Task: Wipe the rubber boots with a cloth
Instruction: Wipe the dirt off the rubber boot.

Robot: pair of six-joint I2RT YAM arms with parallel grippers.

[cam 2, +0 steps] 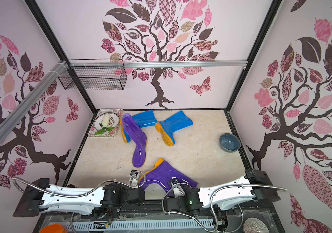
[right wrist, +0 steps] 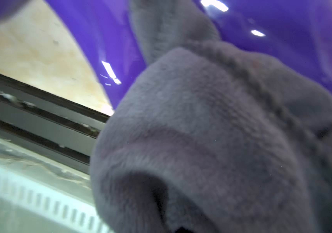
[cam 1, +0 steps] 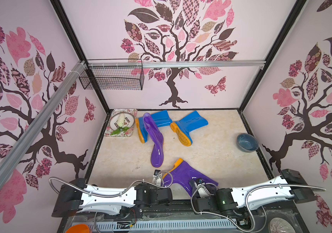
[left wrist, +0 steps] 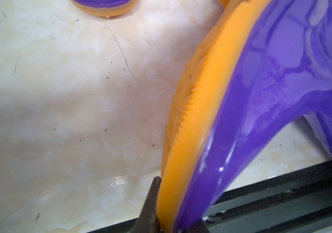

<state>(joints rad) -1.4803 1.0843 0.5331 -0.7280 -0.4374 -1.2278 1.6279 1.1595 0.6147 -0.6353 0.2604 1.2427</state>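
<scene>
Marble tabletop [cam 1: 211, 159] sits inside tree-patterned pink walls [cam 1: 104, 40].

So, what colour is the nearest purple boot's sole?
The purple boot has an orange-yellow sole, best in left wrist view.

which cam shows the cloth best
The right wrist view: the cloth fills most of the frame, bunched against the purple boot. In both top views only a dark scrap shows on that boot. The left wrist view shows none.

Two purple boots [cam 1: 157, 145] and two blue boots [cam 1: 193, 122] have orange soles [left wrist: 191, 121]. The cloth [right wrist: 211, 131] is grey, the bowl [cam 1: 245, 148] grey-blue, the tray [cam 1: 132, 113] flowered.
</scene>
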